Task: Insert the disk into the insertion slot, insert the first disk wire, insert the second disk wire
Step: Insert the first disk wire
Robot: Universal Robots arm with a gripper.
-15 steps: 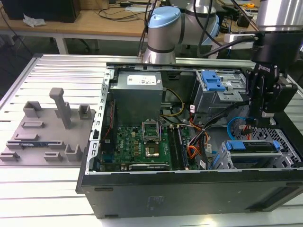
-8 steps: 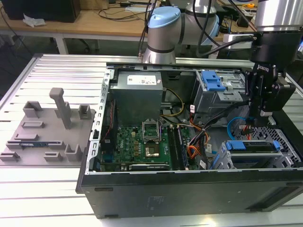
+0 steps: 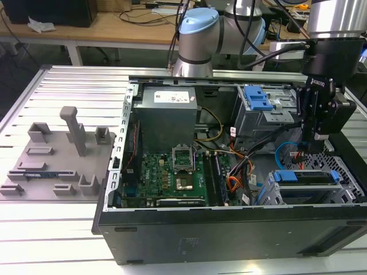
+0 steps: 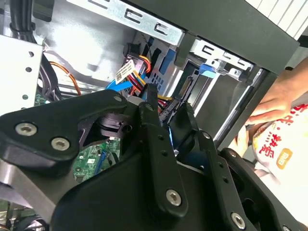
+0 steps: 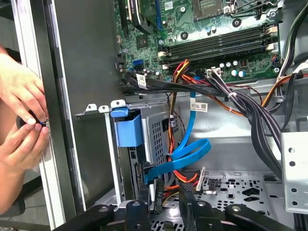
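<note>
Hand (image 5: 168, 197) beside blue cable (image 5: 180, 159), orange wires (image 5: 185, 180)

The silver-grey tubular robot arm (image 3: 235, 26) has rounded joint housings closed with glossy light-blue caps (image 3: 198, 23), and thick black cables (image 3: 275, 55) run along it towards the wrist. Below them sits the matt black, blocky gripper (image 3: 314, 143), with a small white marking on its upper body. In both wrist views this gripper (image 4: 168, 108) (image 5: 168, 202) appears as flat black link bars and a broad black plate, pinned with round silver screws (image 4: 26, 129).
</note>
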